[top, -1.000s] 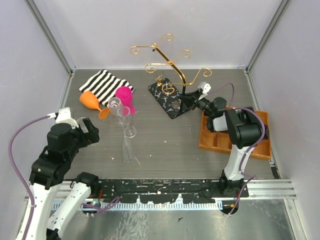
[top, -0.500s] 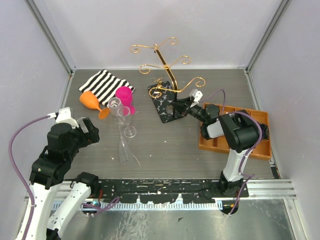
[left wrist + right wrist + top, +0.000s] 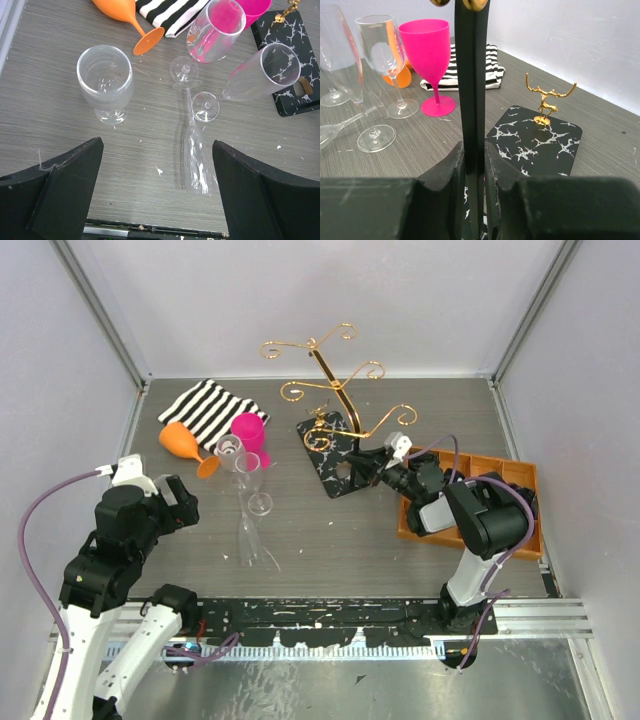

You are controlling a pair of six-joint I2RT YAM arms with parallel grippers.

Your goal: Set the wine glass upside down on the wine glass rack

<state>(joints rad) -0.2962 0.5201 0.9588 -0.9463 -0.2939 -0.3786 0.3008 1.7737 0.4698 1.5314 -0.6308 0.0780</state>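
Observation:
The wine glass rack (image 3: pixel 334 383), gold wire arms on a black marbled base (image 3: pixel 322 443), stands at mid-table. My right gripper (image 3: pixel 380 462) is shut on its upright post (image 3: pixel 472 75) well above the base (image 3: pixel 540 142). Several glasses cluster to the left: an upright clear wine glass (image 3: pixel 105 82), a second clear one (image 3: pixel 215 30) and a flute (image 3: pixel 260 72). One more flute (image 3: pixel 255 540) lies flat on the table. My left gripper (image 3: pixel 157 190) hangs open to the left of that lying flute (image 3: pixel 197 160), holding nothing.
A pink goblet (image 3: pixel 248 430) and an orange goblet (image 3: pixel 180 440) on its side sit by a striped cloth (image 3: pixel 210 408) at the back left. An orange compartment tray (image 3: pixel 520 530) lies at the right under my right arm. Frame walls close both sides.
My right gripper has dragged the rack toward the front left and turned it, then eased slightly right. The left arm and the glasses have not moved.

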